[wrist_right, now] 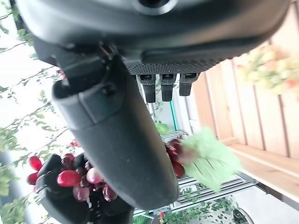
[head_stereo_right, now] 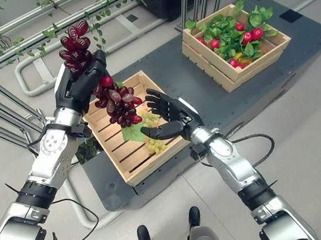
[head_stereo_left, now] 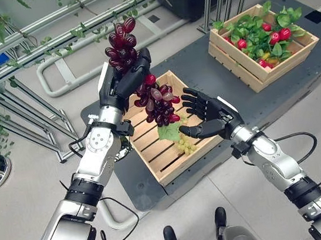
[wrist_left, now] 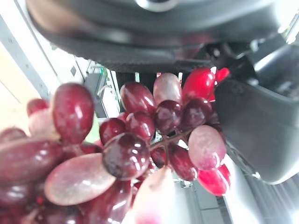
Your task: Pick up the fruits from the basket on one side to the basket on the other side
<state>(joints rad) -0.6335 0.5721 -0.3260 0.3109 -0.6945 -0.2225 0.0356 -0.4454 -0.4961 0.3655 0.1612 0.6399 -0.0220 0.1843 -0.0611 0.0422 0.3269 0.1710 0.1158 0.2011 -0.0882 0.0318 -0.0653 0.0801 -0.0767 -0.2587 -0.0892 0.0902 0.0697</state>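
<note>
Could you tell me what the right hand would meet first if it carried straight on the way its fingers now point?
Most likely the bunch of red grapes hanging from the left hand. The right hand is open over the near wooden crate, fingers aimed at the bunch's lower part, though depth is hard to judge.

The grape bunch gripped in the black fingers of the left hand is dark red with a few paler pink grapes and one green leaf. Below the fingers, the pale wooden crate holds yellow-green grapes. The far crate shows green leaves and red fruits. The right hand is black; the platform is dark grey.
</note>
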